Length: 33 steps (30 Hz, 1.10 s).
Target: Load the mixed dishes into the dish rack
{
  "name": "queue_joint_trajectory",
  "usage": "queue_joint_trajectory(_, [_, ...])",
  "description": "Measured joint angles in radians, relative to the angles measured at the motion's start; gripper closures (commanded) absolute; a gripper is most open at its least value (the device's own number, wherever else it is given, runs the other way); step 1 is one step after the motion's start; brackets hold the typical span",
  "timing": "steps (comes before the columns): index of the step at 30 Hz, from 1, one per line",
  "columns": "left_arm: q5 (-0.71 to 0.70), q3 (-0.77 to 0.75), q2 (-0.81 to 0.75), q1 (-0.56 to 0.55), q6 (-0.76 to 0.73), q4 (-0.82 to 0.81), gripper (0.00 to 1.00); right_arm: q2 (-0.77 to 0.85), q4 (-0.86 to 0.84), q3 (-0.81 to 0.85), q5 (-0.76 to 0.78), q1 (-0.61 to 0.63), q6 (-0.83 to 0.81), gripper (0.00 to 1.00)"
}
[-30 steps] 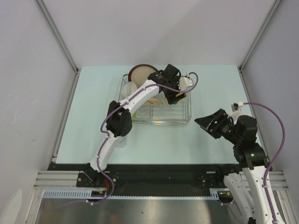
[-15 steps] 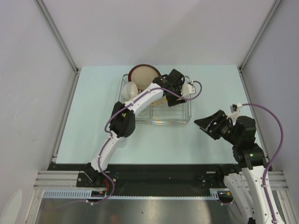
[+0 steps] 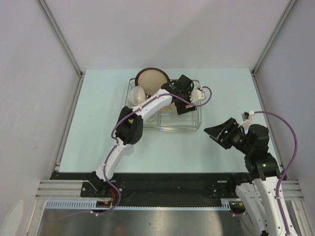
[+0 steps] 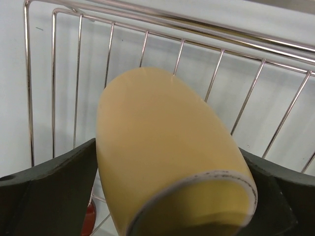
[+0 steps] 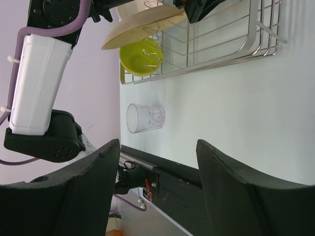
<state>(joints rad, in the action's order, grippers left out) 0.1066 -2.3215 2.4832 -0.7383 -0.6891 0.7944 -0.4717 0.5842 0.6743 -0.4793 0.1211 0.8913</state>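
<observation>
The tan-yellow mug (image 4: 162,147) lies on its side over the wires of the dish rack (image 4: 216,73), rim toward the camera. It fills the gap of my left gripper (image 3: 184,101), one finger at each side; whether they press on it is unclear. In the rack (image 3: 167,129) the dark-red-rimmed plate (image 3: 151,77) and the white bowl (image 3: 138,94) stand at the back left. The lime-green bowl (image 5: 141,58) and the cream plate (image 5: 142,24) are in it too. The small clear glass (image 5: 145,118) stands on the table outside the rack. My right gripper (image 3: 219,132) hovers open and empty to the rack's right.
The left arm's elbow (image 3: 130,129) hangs over the rack's near-left corner. Grey walls enclose the pale table (image 3: 98,113) on three sides. A black rail (image 3: 162,184) runs along the near edge.
My left gripper has moved a little right and settled lower into the rack with the mug. The right arm has drifted slightly toward the near edge.
</observation>
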Motion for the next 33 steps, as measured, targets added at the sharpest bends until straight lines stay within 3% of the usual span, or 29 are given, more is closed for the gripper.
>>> queue_joint_trajectory(33, [-0.032,-0.013,-0.185,0.029,0.022,-0.041,0.00,-0.025,-0.020,-0.007,-0.026,0.002,-0.018,0.33])
